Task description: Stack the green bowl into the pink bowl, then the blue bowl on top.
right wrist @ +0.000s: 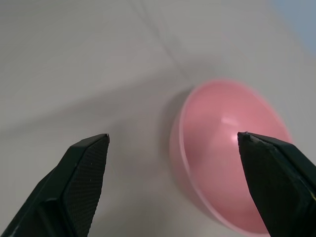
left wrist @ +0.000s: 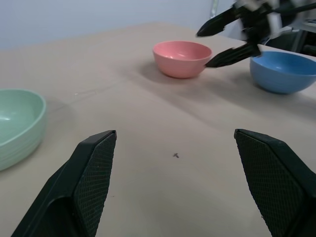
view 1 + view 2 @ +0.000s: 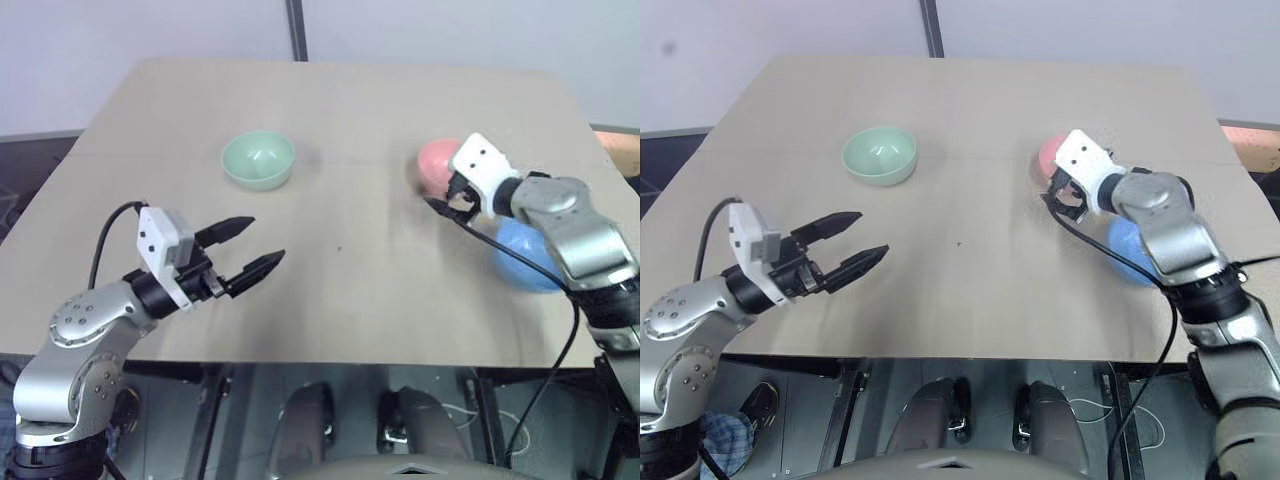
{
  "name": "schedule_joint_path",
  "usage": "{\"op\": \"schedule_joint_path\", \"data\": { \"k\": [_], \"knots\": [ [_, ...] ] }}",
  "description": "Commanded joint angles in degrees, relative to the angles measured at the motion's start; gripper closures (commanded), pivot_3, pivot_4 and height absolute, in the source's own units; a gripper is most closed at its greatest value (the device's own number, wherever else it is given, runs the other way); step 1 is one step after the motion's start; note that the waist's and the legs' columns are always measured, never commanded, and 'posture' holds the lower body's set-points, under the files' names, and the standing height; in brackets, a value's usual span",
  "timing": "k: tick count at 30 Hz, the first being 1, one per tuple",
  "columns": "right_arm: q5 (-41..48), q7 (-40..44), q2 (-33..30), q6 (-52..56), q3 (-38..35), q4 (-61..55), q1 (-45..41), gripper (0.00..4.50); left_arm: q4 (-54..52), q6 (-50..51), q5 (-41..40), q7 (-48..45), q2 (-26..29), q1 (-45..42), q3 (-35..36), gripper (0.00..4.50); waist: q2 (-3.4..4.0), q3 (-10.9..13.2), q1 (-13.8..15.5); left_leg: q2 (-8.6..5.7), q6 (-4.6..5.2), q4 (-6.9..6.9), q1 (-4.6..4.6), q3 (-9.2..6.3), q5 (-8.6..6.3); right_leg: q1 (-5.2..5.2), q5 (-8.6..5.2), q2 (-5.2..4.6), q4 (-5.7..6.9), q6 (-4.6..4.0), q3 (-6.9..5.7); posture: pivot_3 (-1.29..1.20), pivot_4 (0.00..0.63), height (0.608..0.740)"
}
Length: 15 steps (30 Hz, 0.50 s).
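Nearest, left side: left gripper (image 3: 258, 246) hovers over the bare tan tabletop (image 3: 350, 290), black fingers spread wide, nothing between them.
Near right: small round sky-blue plastic bowl (image 3: 522, 262) sits upright by the table's right edge, partly behind the right arm.
Beyond it: right gripper (image 2: 228, 35), fingers apart and empty, points at the small round salmon-pink plastic bowl (image 1: 232, 148), just beside its rim.
Farther, left of centre: small round pale mint-green plastic bowl (image 3: 258, 160) stands alone, well apart from the other two.
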Motion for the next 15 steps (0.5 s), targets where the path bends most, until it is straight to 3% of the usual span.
{"op": "schedule_joint_path", "data": {
  "k": [1, 6, 9, 13, 15],
  "knots": [
    [-4.1, 2.0, 0.3, 0.5, 2.7, 6.1, -3.8, 0.00, -0.5, -1.7, 0.1, -0.3, 0.4, -1.1, 0.0, 0.47, 0.00, 0.0, 0.0, 0.00, 0.00, 0.00, -0.02, -0.01, 0.00, -0.01, 0.00, -0.01, 0.00, 0.00, -0.02, 0.00, 0.150, 0.740],
    [-8.9, 5.1, 1.9, -2.8, 6.7, 18.4, -9.0, 0.00, 0.0, -1.8, 0.2, -0.8, 0.6, -2.2, -0.5, 0.47, 0.02, 0.0, -0.4, 0.00, 0.00, 0.02, 0.00, 0.00, 0.00, -0.02, 0.00, -0.01, 0.04, 0.01, -0.02, 0.00, 0.150, 0.740],
    [-10.8, 6.0, 2.4, -7.0, 7.2, 22.1, -10.6, 0.85, -0.2, -1.9, 0.2, -0.9, 0.6, -2.3, -0.6, 0.44, 0.03, 0.0, -0.6, 0.00, -0.01, 0.02, 0.00, 0.00, 0.01, -0.01, 0.00, 0.00, 0.04, 0.00, -0.02, 0.00, 0.150, 0.740],
    [-12.1, 7.6, 3.3, -9.0, 6.7, 23.5, -10.9, 2.79, -0.2, -2.2, 0.5, -0.6, 0.1, -2.0, -0.9, 0.44, 0.03, 0.0, -1.1, 0.01, -0.01, 0.02, -0.02, 0.00, 0.01, -0.02, 0.01, -0.01, 0.03, -0.01, -0.01, 0.00, 0.150, 0.740],
    [-13.2, 8.1, 3.5, -9.9, 6.7, 23.4, -10.7, 3.54, -0.3, -2.4, 0.7, -0.4, -0.1, -1.8, -1.2, 0.44, 0.04, 0.0, -1.4, 0.01, -0.01, 0.02, -0.01, 0.00, 0.01, -0.02, 0.01, -0.01, 0.04, -0.01, -0.01, 0.00, 0.150, 0.740]
  ]
}}
